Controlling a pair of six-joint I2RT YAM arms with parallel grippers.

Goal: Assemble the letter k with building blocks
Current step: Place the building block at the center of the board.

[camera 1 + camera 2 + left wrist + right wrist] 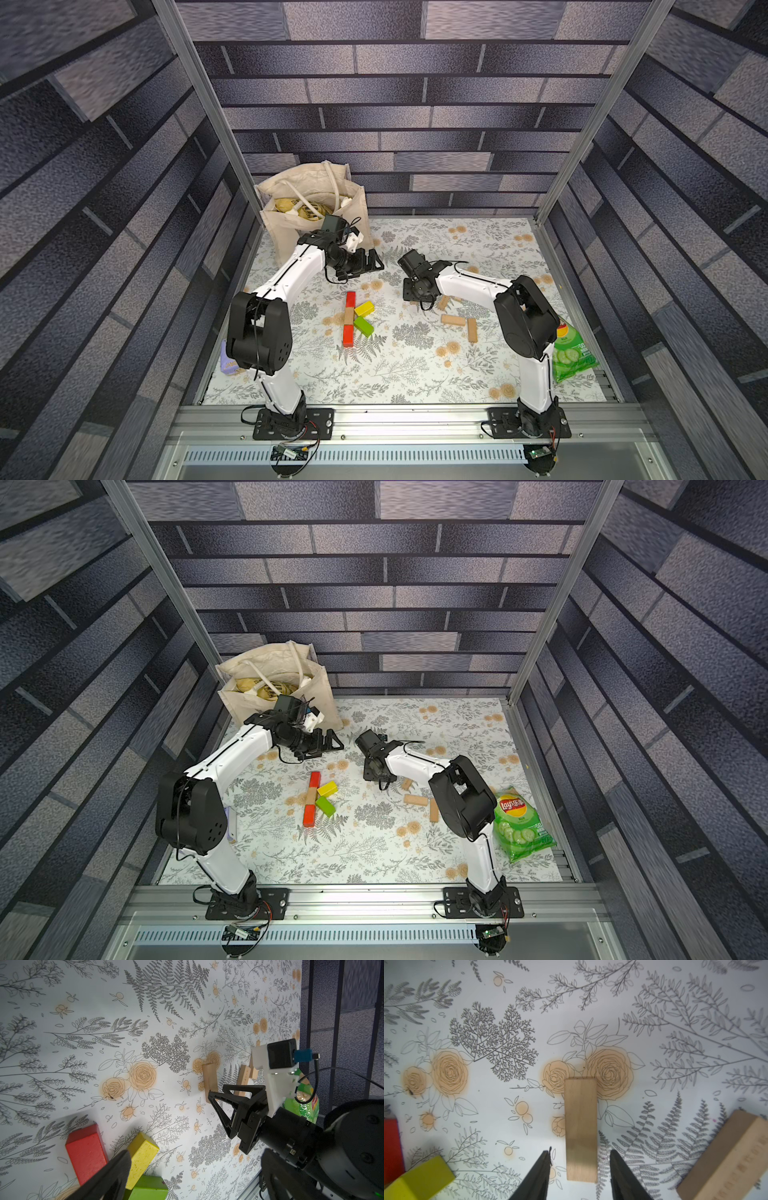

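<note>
Letter k, both top views: we see a finished coloured letter k (352,319) lying flat on the tabletop (415,374), left of the right end effector and nearer the arm bases than either end effector.
Left end effector, both top views: the left end effector (372,262) hangs above the tabletop with its jaws spread wide, holding nothing.
Right end effector, both top views: the right end effector (417,296) points down. Its wrist hides the jaws, so these views do not show their state. Loose tan blocks (453,320) lie just beside it.
Left wrist view: only here do we see the right end effector side-on, its fingertips low over the tan block (209,1080). The red block (86,1153) and yellow block (141,1157) lie close to the left one's finger (108,1174).
Right wrist view: only here do the jaws show. They stand parted with a clear gap on each side of the tan block's near end, gripping nothing. The block lies flat and reaches straight ahead of them. A second tan block (724,1157) lies slanted outside one jaw.
Step in hand: we judge this is a grasp or a release of that block. Keep the gaps equal, move straight up or down, and do not sweep sideways toward the neighbour.
</note>
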